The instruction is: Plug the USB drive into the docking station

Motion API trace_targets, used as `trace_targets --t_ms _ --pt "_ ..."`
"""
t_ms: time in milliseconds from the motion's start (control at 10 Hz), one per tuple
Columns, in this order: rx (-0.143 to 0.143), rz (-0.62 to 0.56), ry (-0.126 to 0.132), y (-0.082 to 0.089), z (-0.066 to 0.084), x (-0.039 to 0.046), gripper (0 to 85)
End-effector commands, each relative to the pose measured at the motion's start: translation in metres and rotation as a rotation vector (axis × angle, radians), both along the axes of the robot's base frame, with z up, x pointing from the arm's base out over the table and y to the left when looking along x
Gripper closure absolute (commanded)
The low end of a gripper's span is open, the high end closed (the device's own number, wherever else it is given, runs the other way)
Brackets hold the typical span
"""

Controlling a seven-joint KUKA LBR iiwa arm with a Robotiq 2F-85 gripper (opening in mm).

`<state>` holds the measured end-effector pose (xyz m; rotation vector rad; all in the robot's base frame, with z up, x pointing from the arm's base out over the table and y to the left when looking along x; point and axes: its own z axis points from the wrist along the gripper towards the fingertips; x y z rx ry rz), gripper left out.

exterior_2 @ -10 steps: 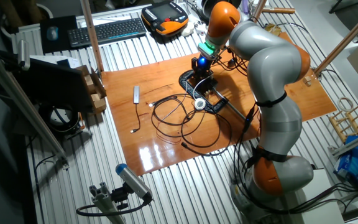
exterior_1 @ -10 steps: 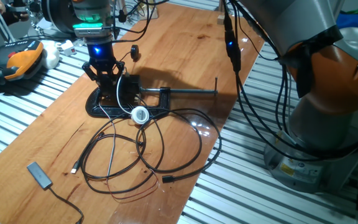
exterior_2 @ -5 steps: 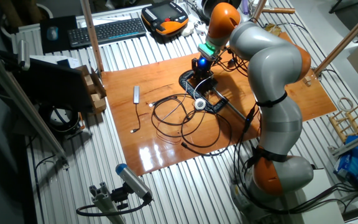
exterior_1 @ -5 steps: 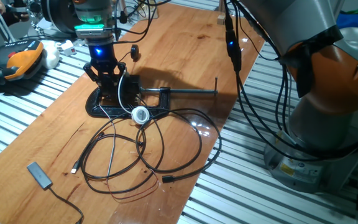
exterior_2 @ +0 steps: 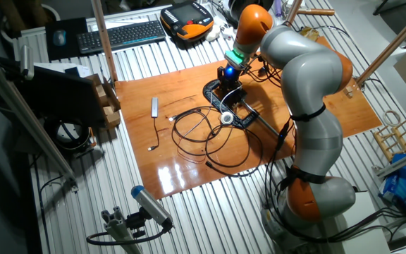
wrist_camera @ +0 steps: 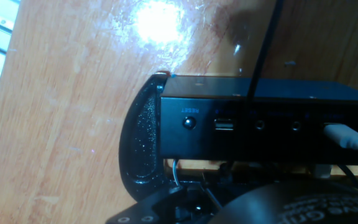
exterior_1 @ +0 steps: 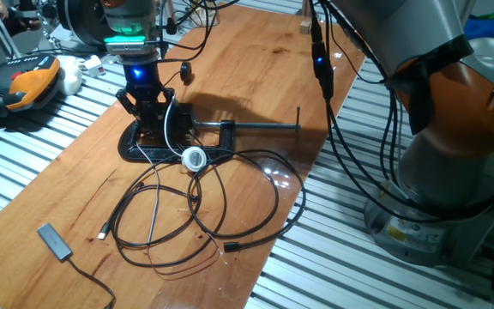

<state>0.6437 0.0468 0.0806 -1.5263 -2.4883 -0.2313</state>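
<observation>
The docking station (exterior_1: 179, 127) is a black box held in a black clamp base on the wooden table. In the hand view its front face (wrist_camera: 260, 124) fills the middle, with a RESET button, a free USB port (wrist_camera: 224, 124) and a white plug at the right. My gripper (exterior_1: 150, 118) stands right over the box, fingers part open. In the hand view it is a dark mass at the bottom edge (wrist_camera: 191, 202), just below the port. The USB drive is mostly hidden between the fingers. The other fixed view shows the gripper (exterior_2: 225, 86) above the box (exterior_2: 231, 106).
The clamp's long steel screw (exterior_1: 256, 129) sticks out to the right. A white round part (exterior_1: 194, 158) and loops of black cable (exterior_1: 195, 210) lie in front. A flat black dongle (exterior_1: 54, 240) lies at the near left. An orange pendant (exterior_1: 24, 81) sits off the board.
The gripper has sunk very slightly towards the docking station. Nothing else has moved.
</observation>
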Motion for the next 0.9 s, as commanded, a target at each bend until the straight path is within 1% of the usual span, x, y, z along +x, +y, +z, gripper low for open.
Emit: trace_targets --t_ms 0,100,500,700,800 --pt "-0.001 0.002 0.001 -0.0002 0.0002 0.0002 51.0" --pt "-0.001 0.003 0.001 -0.0006 0.0003 0.0006 68.0" --pt "-0.003 0.005 0.002 -0.0021 -0.0003 0.0017 68.0" --pt "0.006 0.012 -0.002 -0.0022 -0.0006 0.0016 68.0" --pt "0.020 0.018 -0.010 -0.0025 0.0001 0.0018 85.0"
